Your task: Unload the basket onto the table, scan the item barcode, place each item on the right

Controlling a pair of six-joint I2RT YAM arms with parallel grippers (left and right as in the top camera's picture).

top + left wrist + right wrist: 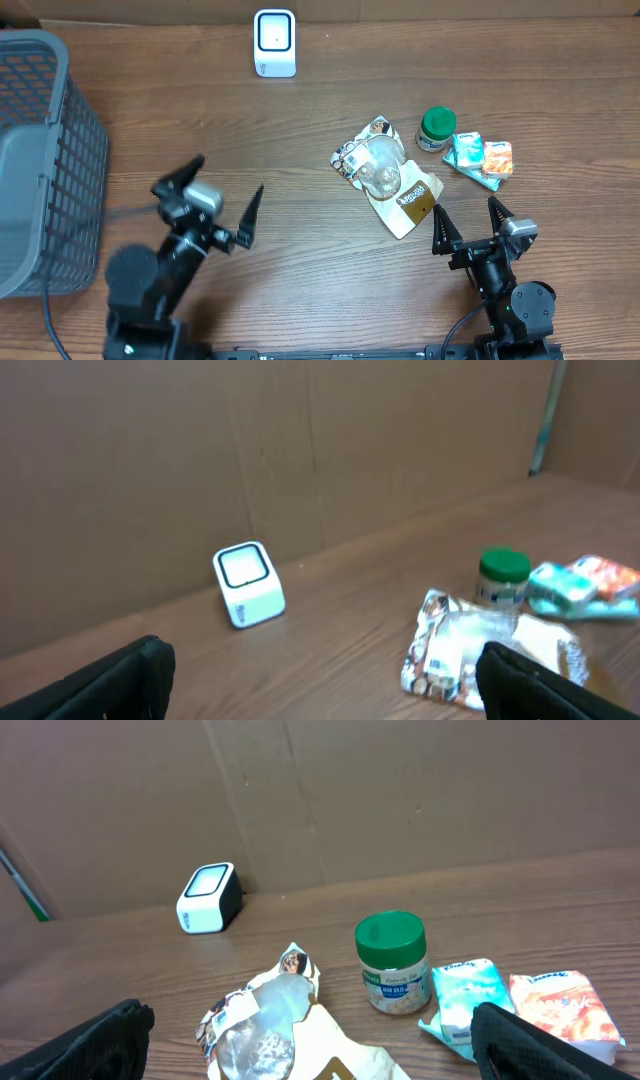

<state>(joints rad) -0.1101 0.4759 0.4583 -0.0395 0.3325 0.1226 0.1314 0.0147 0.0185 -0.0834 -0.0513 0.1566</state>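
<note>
Grey mesh basket (40,150) at far left edge of the wood table (300,120). My left pincer (230,173) sits just right of the basket, raised off the table, jaws spread wide, nothing in them. White scanner (274,42) stands at the back edge near the cardboard wall (150,460), well apart from both my pincers, window side up in the overhead view. Right of centre lies the bag (385,175), clear front with a printed card, flat on the table and angled, lower corner pointing toward my right pincer. Just right of the bag's top end is a jar (436,128) with a green lid, upright. Beside the jar lies a teal packet (464,155), then an orange packet (497,158) touching it, both flat. My right pincer (464,205) is near the front edge, just below the bag's lower corner and the packets, jaws fully released, gripping nothing, not touching any item. No barcode readable on anything from these views.
</note>
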